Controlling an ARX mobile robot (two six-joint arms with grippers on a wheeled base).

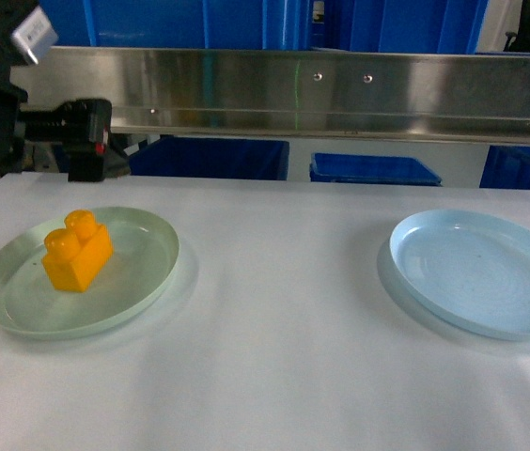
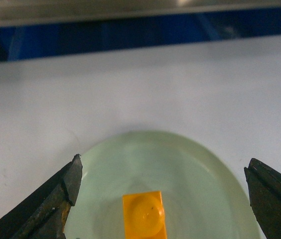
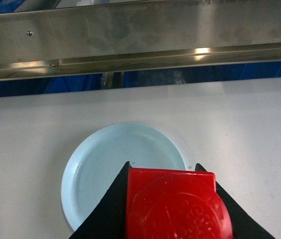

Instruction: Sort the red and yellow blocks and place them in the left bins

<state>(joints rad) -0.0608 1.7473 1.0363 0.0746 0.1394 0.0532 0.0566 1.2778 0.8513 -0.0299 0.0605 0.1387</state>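
Note:
The orange-yellow two-stud block (image 1: 77, 252) stands in a pale green plate (image 1: 143, 272) at the left of the table. In the left wrist view my left gripper (image 2: 164, 167) hangs open above that plate (image 2: 200, 179), fingers wide apart, with the yellow block (image 2: 144, 215) low between them and untouched. My right gripper (image 3: 163, 165) is shut on the red block (image 3: 175, 204), held over the near right edge of a pale blue plate (image 3: 95, 169). Only my left gripper shows in the head view. Blue bins (image 1: 210, 158) stand beyond the table, behind a steel rail.
A steel rail (image 1: 340, 89) runs across the far side of the table. The pale blue plate (image 1: 481, 272) lies at the right with nothing in it. More blue crates (image 1: 376, 170) sit behind the rail. My left gripper juts in at the upper left.

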